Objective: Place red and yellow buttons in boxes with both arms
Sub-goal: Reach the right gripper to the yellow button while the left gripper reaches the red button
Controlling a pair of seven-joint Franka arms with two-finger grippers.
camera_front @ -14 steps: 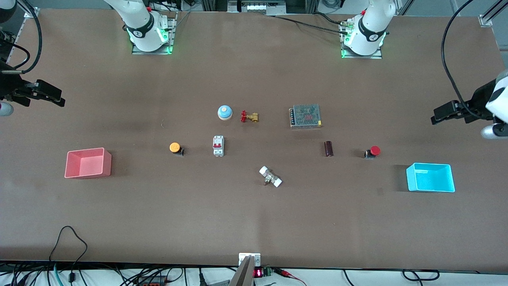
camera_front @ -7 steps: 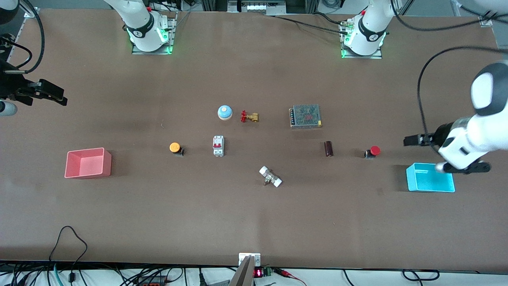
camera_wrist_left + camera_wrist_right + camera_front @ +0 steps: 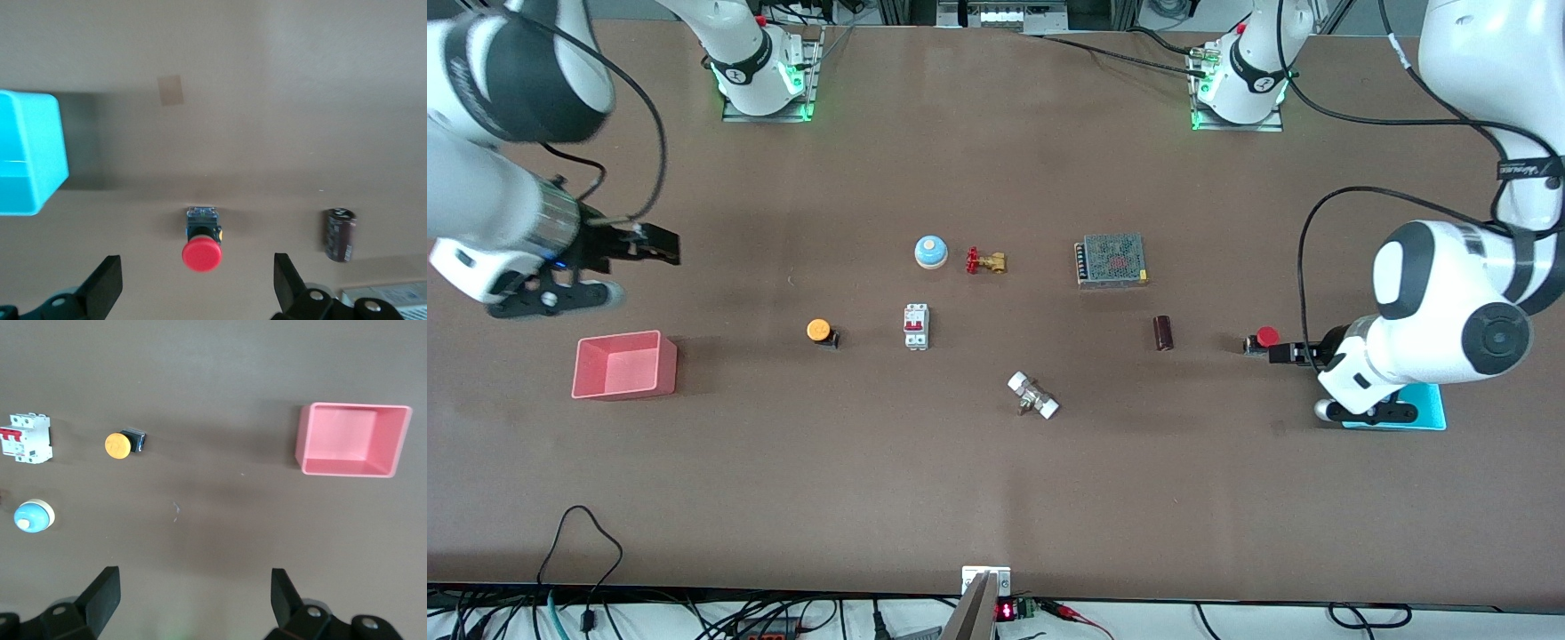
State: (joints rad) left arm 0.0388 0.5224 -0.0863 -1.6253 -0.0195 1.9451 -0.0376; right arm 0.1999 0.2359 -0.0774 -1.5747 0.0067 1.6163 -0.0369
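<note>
The red button stands upright on the table; in the left wrist view it sits between my fingers. My left gripper is open, well above it. The cyan box is mostly hidden under the left arm. The yellow button lies between the pink box and the breaker. My right gripper is open and empty over bare table close to the pink box.
A blue bell, a brass valve, a white circuit breaker, a metal mesh-topped unit, a dark cylinder and a white-ended fitting lie in the table's middle.
The left arm has swung in from the table's end over the cyan box, bringing its gripper above the red button. The right arm has swung in toward the pink box.
</note>
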